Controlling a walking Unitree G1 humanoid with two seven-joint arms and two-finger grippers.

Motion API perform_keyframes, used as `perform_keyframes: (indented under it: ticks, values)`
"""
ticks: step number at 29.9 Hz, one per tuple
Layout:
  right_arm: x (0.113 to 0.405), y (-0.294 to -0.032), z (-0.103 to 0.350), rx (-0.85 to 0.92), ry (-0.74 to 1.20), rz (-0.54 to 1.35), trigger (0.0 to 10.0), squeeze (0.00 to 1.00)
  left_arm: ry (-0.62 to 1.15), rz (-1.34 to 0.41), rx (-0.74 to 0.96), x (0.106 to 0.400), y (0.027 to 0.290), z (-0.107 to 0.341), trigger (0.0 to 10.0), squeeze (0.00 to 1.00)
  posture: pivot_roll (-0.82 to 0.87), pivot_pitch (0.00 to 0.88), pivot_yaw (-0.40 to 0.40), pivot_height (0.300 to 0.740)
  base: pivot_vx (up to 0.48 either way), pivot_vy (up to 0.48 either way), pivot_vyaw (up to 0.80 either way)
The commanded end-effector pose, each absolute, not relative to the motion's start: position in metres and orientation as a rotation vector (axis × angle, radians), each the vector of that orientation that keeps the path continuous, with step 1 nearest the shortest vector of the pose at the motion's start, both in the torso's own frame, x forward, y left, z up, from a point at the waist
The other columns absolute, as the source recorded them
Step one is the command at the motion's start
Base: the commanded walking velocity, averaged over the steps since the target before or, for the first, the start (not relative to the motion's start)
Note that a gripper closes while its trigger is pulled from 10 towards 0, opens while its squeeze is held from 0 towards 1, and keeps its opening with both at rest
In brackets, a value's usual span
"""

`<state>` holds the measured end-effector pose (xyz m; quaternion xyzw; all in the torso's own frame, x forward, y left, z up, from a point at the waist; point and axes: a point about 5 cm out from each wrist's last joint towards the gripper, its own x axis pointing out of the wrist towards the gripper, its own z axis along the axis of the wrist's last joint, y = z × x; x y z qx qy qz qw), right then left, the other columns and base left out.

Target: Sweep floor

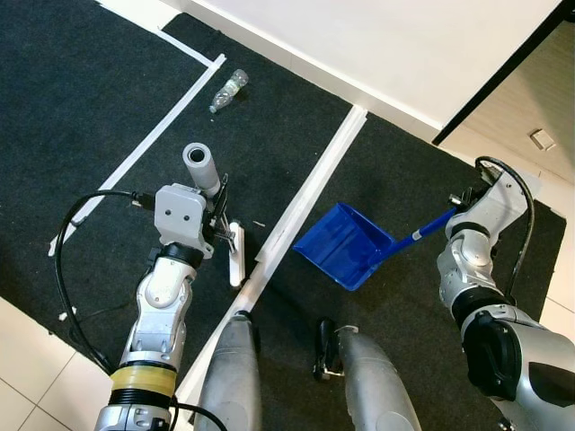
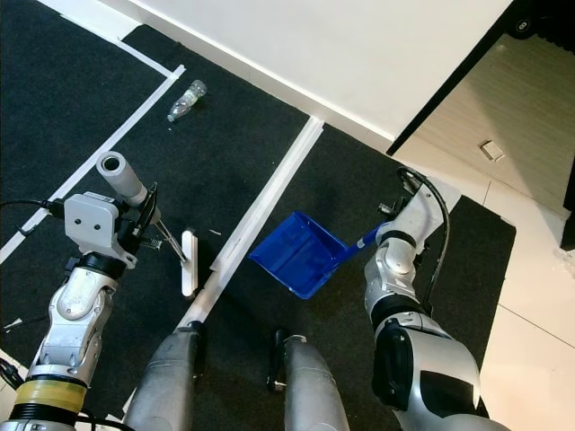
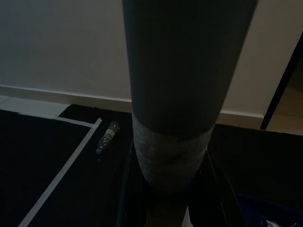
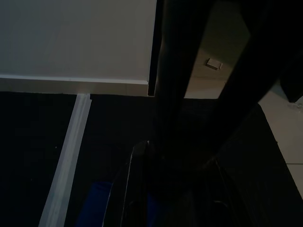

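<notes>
While the robot stands on a black mat (image 1: 81,81) and looks down past its own legs, two cleaning tools are held, one in each hand. The left hand (image 1: 218,215) is closed around the grey handle of a broom (image 1: 202,167), which stands nearly upright and points up toward the camera. The broom's white head (image 1: 236,254) is seen resting on the mat just below that hand, close beside a long strip of white tape (image 1: 305,190) that runs diagonally across the mat. In the left wrist view the grey handle is seen between the dark fingers.

The right hand (image 1: 465,201) is raised at the robot's right side and is closed on the thin blue handle of a dustpan (image 1: 342,243). The blue dustpan is set on the mat just right of the tape strip, in front of the robot's right leg, with its open mouth turned toward the tape and the broom head. The broom head and the dustpan are near each other but apart, with the tape between them.

A clear plastic bottle (image 1: 228,91) is seen lying on its side on the mat, well ahead of the broom and near a white wall (image 1: 386,45). More tape lines are laid on the mat to the left. Pale floor tiles (image 1: 31,377) are seen beyond the mat's edges.
</notes>
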<state>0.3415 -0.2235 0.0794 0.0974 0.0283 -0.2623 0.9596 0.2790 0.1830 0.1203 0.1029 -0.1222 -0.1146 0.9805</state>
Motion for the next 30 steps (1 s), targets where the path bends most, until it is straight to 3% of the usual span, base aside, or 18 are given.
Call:
perform_keyframes:
  ticks: [1, 4, 6, 7, 9, 10, 11, 12, 13, 18, 19, 21, 22, 23, 30]
  values:
    - [0.334, -0.234, 0.070, 0.165, 0.099, -0.560, 10.0, 0.00, -0.252, -0.244, 0.212, 0.276, 0.181, 0.120, 10.0, 0.00, 0.26, 0.294, -0.115, 0.740, 0.000, 0.000, 0.00]
    - [0.332, -0.235, 0.068, 0.153, 0.106, -0.552, 10.0, 0.00, -0.250, -0.247, 0.211, 0.276, 0.180, 0.119, 10.0, 0.00, 0.26, 0.294, -0.114, 0.740, 0.000, 0.000, 0.00]
    - [0.330, -0.235, 0.065, 0.152, 0.118, -0.547, 10.0, 0.24, -0.249, -0.249, 0.210, 0.275, 0.179, 0.119, 10.0, 0.00, 0.26, 0.293, -0.112, 0.740, 0.000, 0.000, 0.00]
    - [0.329, -0.234, 0.063, 0.160, 0.126, -0.541, 10.0, 0.47, -0.248, -0.251, 0.209, 0.275, 0.179, 0.119, 10.0, 0.00, 0.26, 0.293, -0.111, 0.740, 0.000, 0.000, 0.00]
    - [0.327, -0.234, 0.059, 0.172, 0.138, -0.531, 10.0, 0.77, -0.248, -0.255, 0.206, 0.275, 0.177, 0.118, 10.0, 0.00, 0.26, 0.293, -0.111, 0.740, 0.000, 0.000, 0.00]
    - [0.326, -0.234, 0.058, 0.174, 0.141, -0.530, 10.0, 0.77, -0.248, -0.256, 0.206, 0.275, 0.176, 0.118, 10.0, 0.00, 0.26, 0.293, -0.111, 0.740, 0.000, 0.000, 0.00]
    - [0.326, -0.234, 0.058, 0.174, 0.143, -0.533, 10.0, 0.91, -0.248, -0.258, 0.205, 0.274, 0.176, 0.118, 10.0, 0.00, 0.26, 0.293, -0.108, 0.740, 0.000, 0.000, 0.00]
    - [0.326, -0.234, 0.058, 0.174, 0.143, -0.533, 10.0, 0.91, -0.248, -0.258, 0.205, 0.274, 0.176, 0.118, 10.0, 0.00, 0.26, 0.293, -0.108, 0.740, 0.000, 0.000, 0.00]
    - [0.325, -0.235, 0.057, 0.170, 0.144, -0.543, 10.0, 1.00, -0.248, -0.260, 0.204, 0.274, 0.176, 0.118, 10.0, 0.00, 0.26, 0.293, -0.108, 0.740, 0.000, 0.000, 0.00]
    - [0.324, -0.237, 0.058, 0.162, 0.137, -0.577, 10.0, 1.00, -0.247, -0.263, 0.202, 0.274, 0.175, 0.118, 10.0, 0.00, 0.26, 0.293, -0.106, 0.740, 0.000, 0.000, 0.00]
    - [0.324, -0.238, 0.059, 0.155, 0.132, -0.581, 10.0, 0.76, -0.247, -0.264, 0.202, 0.274, 0.175, 0.118, 10.0, 0.00, 0.26, 0.292, -0.107, 0.740, 0.000, 0.000, 0.00]
    - [0.325, -0.238, 0.060, 0.149, 0.128, -0.583, 10.0, 0.76, -0.247, -0.264, 0.201, 0.274, 0.175, 0.118, 10.0, 0.00, 0.26, 0.292, -0.107, 0.740, 0.000, 0.000, 0.00]
    - [0.326, -0.240, 0.063, 0.145, 0.120, -0.595, 10.0, 0.25, -0.247, -0.264, 0.201, 0.274, 0.175, 0.118, 10.0, 0.00, 0.27, 0.292, -0.107, 0.740, 0.000, 0.000, 0.00]
    - [0.327, -0.240, 0.064, 0.143, 0.116, -0.597, 10.0, 0.02, -0.248, -0.264, 0.201, 0.274, 0.175, 0.118, 10.0, 0.00, 0.27, 0.293, -0.107, 0.740, 0.000, 0.000, 0.00]
    - [0.332, -0.238, 0.072, 0.137, 0.092, -0.589, 10.0, 0.00, -0.247, -0.264, 0.201, 0.274, 0.175, 0.118, 10.0, 0.00, 0.27, 0.293, -0.109, 0.740, 0.000, 0.000, 0.00]
